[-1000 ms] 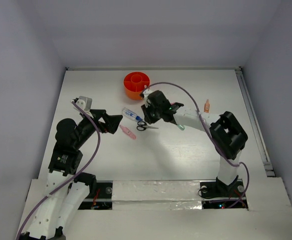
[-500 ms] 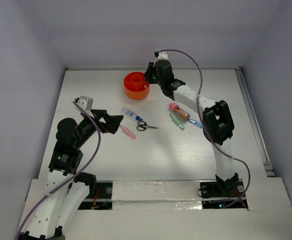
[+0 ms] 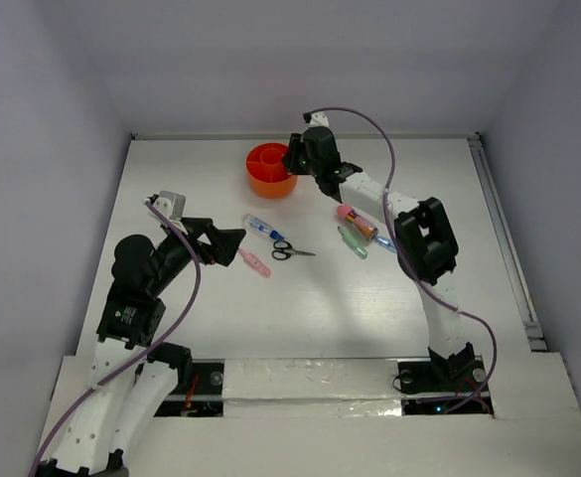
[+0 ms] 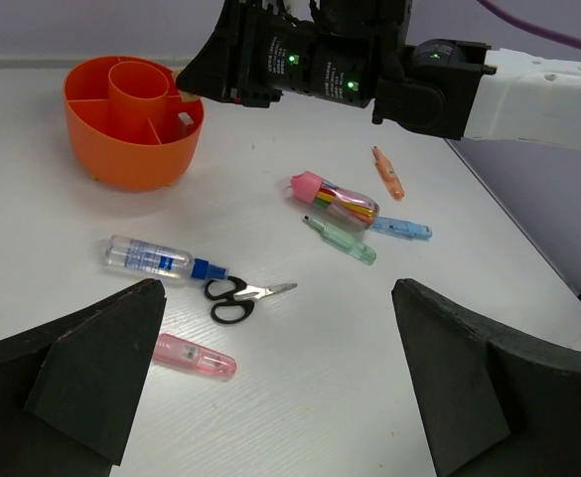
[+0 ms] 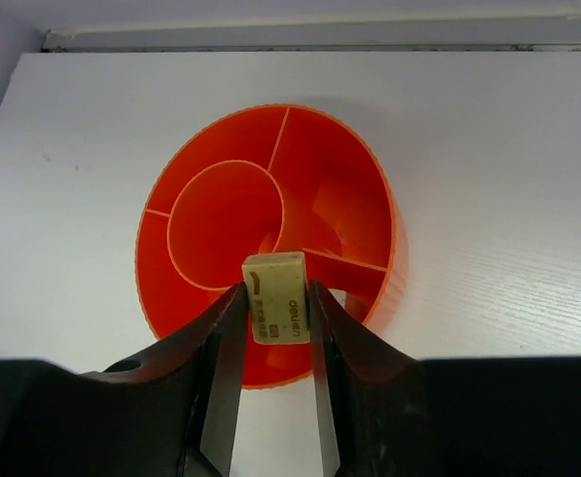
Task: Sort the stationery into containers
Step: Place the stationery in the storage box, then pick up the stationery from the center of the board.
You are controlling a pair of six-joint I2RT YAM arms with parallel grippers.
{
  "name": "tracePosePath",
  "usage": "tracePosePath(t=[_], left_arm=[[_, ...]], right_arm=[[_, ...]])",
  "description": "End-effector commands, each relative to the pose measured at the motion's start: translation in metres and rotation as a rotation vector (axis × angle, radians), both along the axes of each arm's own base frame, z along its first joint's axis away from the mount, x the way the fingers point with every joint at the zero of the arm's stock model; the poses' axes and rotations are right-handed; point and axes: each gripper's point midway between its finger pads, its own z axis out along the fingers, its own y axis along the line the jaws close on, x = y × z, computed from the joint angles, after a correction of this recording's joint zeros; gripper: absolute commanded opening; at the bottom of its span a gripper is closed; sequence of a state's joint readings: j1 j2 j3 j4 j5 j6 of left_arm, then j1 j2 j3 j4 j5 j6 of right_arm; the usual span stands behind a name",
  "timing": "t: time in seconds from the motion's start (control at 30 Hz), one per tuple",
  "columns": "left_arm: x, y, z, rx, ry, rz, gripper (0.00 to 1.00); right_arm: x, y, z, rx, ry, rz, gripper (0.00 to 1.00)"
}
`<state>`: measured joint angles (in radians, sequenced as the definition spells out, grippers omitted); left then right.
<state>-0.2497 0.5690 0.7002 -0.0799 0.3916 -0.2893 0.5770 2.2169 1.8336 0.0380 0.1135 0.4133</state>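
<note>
Over the near side of the orange tub (image 5: 369, 214), the right gripper (image 5: 275, 310) is clamped on a small cream eraser (image 5: 275, 283) with dark print on it. From the left wrist view the eraser hangs just above the rim, not yet lying inside. The tub stands at the far side of the worktop (image 3: 369, 308). Its round central well and the divided sections around it show bare orange plastic where the view reaches, except for a small white block in one section.

The left gripper (image 3: 232, 243) hovers with its fingers spread wide apart, holding nothing. Below it lie the blue-and-white tube (image 4: 156, 260), the black-handled scissors (image 4: 232, 298) just beside the tube's blue end, and a pink capsule (image 4: 196, 356). Further right, a pink-capped tube (image 4: 335, 199), a green piece (image 4: 342, 238) and a blue piece (image 4: 401, 229) cluster together, with an orange piece (image 4: 389, 174) near them.
</note>
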Motion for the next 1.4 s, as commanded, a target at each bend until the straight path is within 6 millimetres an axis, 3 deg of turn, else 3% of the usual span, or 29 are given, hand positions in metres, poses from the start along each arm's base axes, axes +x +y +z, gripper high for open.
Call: tracePosePath(t=[0.0, 0.2, 0.3, 0.33, 0.4, 0.47, 0.5, 0.53, 0.7, 0.8, 0.93, 0.97, 1.0, 1.07, 1.17, 1.23, 1.37], left_arm=[[-0.001, -0.001, 0.02, -0.012, -0.061, -0.005, 0.99], [-0.001, -0.001, 0.02, -0.012, -0.061, -0.003, 0.99], [-0.001, 0.0, 0.02, -0.012, -0.061, -0.002, 0.99], [-0.001, 0.0, 0.02, -0.012, -0.063, -0.002, 0.99], [-0.002, 0.0, 0.02, -0.012, -0.061, -0.002, 0.99], [-0.002, 0.0, 0.02, -0.012, -0.064, -0.002, 0.99], [-0.003, 0.0, 0.02, -0.014, -0.065, -0.002, 0.99], [-0.003, 0.0, 0.022, -0.015, -0.069, -0.003, 0.99], [-0.009, -0.004, 0.027, -0.021, -0.088, -0.024, 0.99], [-0.01, -0.006, 0.027, -0.022, -0.09, -0.029, 0.99], [-0.012, -0.008, 0.025, -0.021, -0.085, -0.04, 0.99], [-0.013, -0.008, 0.025, -0.022, -0.084, -0.043, 0.99], [-0.013, -0.008, 0.026, -0.023, -0.086, -0.041, 0.99], [-0.014, -0.01, 0.025, -0.023, -0.084, -0.052, 0.99], [-0.016, -0.013, 0.024, -0.023, -0.081, -0.066, 0.99], [-0.016, -0.013, 0.025, -0.023, -0.082, -0.066, 0.99], [-0.018, -0.016, 0.025, -0.022, -0.082, -0.08, 0.99]], right_arm=[[0.007, 0.005, 0.024, 0.053, -0.064, -0.023, 0.38], [0.004, 0.004, 0.039, 0.058, -0.093, -0.01, 0.53], [0.002, 0.005, 0.049, 0.054, -0.11, 0.007, 0.54], [0.004, -0.002, 0.049, 0.041, -0.104, 0.0, 0.54], [0.0, -0.015, 0.068, 0.026, -0.127, -0.016, 0.5], [-0.01, -0.033, 0.059, -0.042, -0.106, -0.01, 0.48], [-0.016, -0.046, 0.075, -0.052, -0.121, 0.0, 0.45], [-0.029, -0.062, 0.054, -0.132, -0.032, 0.003, 0.45], [-0.074, -0.139, 0.021, -0.486, 0.192, -0.056, 0.49], [-0.107, -0.171, -0.002, -0.64, 0.333, -0.032, 0.64], [-0.115, -0.181, -0.015, -0.742, 0.398, 0.014, 0.73], [-0.111, -0.187, -0.028, -0.81, 0.421, 0.055, 0.74], [-0.104, -0.185, -0.023, -0.826, 0.41, 0.065, 0.77], [-0.104, -0.189, -0.046, -0.913, 0.488, 0.128, 0.77], [-0.096, -0.181, -0.046, -0.935, 0.498, 0.186, 0.79], [-0.096, -0.173, -0.059, -0.926, 0.524, 0.25, 0.81], [-0.095, -0.174, -0.082, -0.985, 0.567, 0.321, 0.86]])
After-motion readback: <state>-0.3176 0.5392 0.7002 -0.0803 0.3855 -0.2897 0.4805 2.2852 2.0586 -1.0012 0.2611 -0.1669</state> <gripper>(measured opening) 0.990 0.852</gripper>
